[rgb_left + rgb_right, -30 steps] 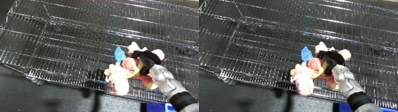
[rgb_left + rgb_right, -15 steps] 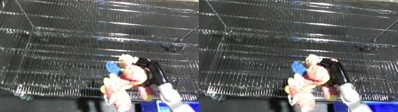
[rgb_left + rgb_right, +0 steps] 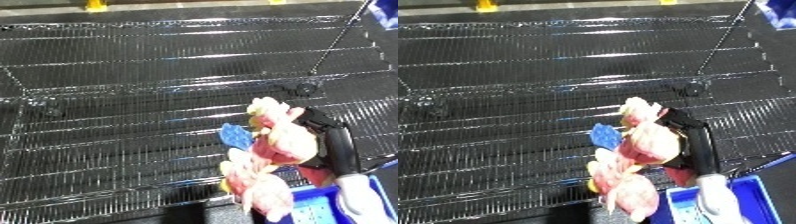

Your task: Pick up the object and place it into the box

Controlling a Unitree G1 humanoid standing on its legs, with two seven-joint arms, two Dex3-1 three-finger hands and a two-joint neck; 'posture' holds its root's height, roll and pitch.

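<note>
The large wire shelf rack fills most of your view, its flat silver wire shelves spread below the camera, and as far as you can see nothing lies on it. At the lower right corner a blue plastic container (image 3: pixel 753 200) shows its rim and a good part of its inside, partly covered by the white forearm, so you cannot see all that it holds. Your right robot hand (image 3: pixel 329 145) rises from that corner, its black fingers curled round the pink and cream soft plush toy with a blue patch (image 3: pixel 271 160); the toy hangs in the air against the hand, its upper end near the fingertips and its lower end drooping towards the bottom edge, over the near side of the wire rack. Your left robot hand shows in neither eye view. You look to be in the carry step: the pick is done and the toy is held, but not yet released. The next move calls for you to bring the hand towards the lower right until the toy is well inside the blue container's walls, lower it a little, then spread the fingers so it drops onto the container's floor instead of catching on the near rim.
</note>
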